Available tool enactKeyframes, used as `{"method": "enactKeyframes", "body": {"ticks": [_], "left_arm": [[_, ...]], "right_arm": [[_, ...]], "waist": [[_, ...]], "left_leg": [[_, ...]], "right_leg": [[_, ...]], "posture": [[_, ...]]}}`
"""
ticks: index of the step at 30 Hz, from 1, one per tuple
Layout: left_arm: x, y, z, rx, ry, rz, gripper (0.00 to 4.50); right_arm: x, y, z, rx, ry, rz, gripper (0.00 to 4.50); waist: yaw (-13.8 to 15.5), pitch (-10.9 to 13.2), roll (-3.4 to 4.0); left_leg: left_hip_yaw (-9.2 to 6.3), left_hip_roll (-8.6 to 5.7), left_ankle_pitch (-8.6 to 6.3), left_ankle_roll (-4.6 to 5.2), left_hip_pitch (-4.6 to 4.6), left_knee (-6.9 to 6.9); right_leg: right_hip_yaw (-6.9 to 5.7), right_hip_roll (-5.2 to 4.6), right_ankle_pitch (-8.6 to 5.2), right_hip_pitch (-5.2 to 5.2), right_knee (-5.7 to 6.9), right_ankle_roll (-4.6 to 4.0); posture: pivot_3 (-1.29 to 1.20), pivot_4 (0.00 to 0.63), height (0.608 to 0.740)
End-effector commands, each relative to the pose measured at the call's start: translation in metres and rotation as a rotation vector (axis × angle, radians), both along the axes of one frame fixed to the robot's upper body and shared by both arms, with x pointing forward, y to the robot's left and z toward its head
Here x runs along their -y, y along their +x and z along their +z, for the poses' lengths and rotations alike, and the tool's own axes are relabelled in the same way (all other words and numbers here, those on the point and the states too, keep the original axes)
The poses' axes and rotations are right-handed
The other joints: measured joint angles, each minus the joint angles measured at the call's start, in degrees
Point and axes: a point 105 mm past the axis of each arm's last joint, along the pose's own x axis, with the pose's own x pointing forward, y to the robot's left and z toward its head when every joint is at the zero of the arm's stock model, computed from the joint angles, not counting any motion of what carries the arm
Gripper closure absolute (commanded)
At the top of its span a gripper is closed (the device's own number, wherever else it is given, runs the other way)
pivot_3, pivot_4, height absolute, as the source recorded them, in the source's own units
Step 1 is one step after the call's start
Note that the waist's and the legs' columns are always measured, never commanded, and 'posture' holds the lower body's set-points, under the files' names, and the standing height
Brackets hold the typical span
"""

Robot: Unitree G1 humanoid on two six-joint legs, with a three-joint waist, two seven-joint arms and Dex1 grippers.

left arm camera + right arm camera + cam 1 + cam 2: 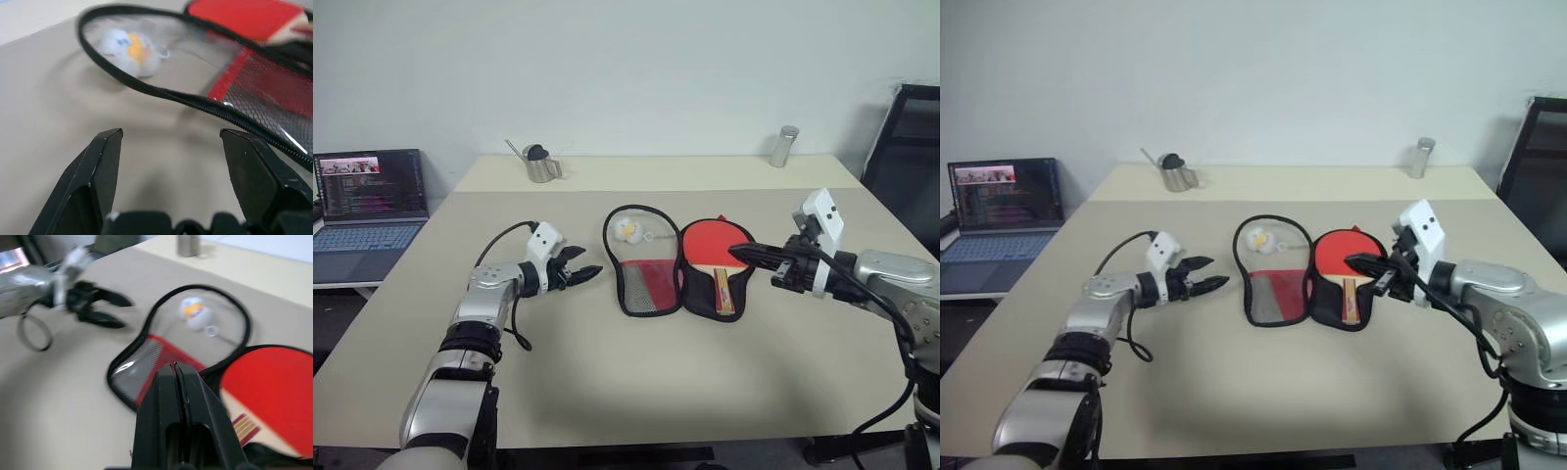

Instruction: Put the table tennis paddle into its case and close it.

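Observation:
The case [644,287] lies open in the middle of the table, its two halves spread side by side. In its right half rests the table tennis paddle [709,245], red face up, with its wooden handle [723,291] pointing toward me. The left half is a clear and mesh flap with black zip trim [161,93]. My left gripper [588,272] hovers just left of the case, open and empty, pointing at the flap's edge. Shut on nothing, my right gripper [737,252] floats over the paddle's right edge, clear of it; its closed fingers [168,382] point toward the case.
A small white and orange toy [627,229] lies in the case's left half. At the table's far edge stand a metal cup [541,164] and a metal shaker [784,146]. A laptop [370,196] sits off to the left, a black chair [911,147] to the right.

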Motion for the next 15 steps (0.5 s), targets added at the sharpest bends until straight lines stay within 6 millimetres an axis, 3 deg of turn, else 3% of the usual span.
{"method": "enactKeyframes", "body": {"ticks": [1,8,15], "left_arm": [[0.002,0.004,0.001,0.022,0.062,-0.018,1.03],[0.016,0.011,-0.007,0.001,0.081,-0.023,1.03],[0.058,0.015,0.001,0.023,0.051,-0.123,1.03]], "right_arm": [[0.002,-0.007,0.015,0.070,-0.010,0.018,4.44],[0.003,-0.013,0.016,0.081,-0.010,0.014,4.44],[0.009,-0.017,0.015,0.077,-0.036,0.014,4.44]], "waist": [[-0.03,-0.01,-0.02],[0.30,0.00,-0.05],[1.20,0.01,-0.06]], "left_leg": [[0.00,0.00,0.00,0.00,0.00,0.00],[-0.03,-0.01,0.00,0.00,-0.03,0.02],[-0.05,-0.04,0.00,0.00,-0.03,0.07]], "right_leg": [[-0.02,0.00,0.00,0.00,0.00,0.00],[-0.05,-0.01,0.00,0.01,-0.01,0.00],[-0.09,-0.01,0.00,0.02,0.02,0.01]], "posture": [[0.00,0.150,0.740],[0.00,0.150,0.740],[0.00,0.150,0.740]]}}
